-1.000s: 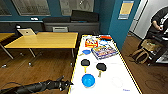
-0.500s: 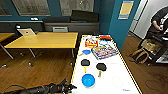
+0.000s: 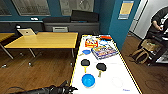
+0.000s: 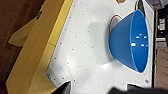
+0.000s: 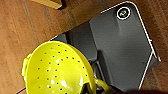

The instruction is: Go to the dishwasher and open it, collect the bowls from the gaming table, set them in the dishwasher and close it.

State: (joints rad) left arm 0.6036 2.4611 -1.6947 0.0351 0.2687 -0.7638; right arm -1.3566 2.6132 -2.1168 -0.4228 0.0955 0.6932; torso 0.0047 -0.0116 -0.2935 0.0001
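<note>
From the head view, the blue bowl sits on the gaming table near its front edge, just beside the left gripper, whose arm reaches in low from the left. In the left wrist view, that bowl lies apart from the gripper; whether it is parted or closed I cannot tell. In the right wrist view, a lime-yellow perforated bowl hangs over wooden floor, apparently clamped at its rim.

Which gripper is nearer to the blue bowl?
Left. The left gripper sits at the table edge beside the blue bowl; the right gripper is over the wood floor, at a yellow colander.
</note>
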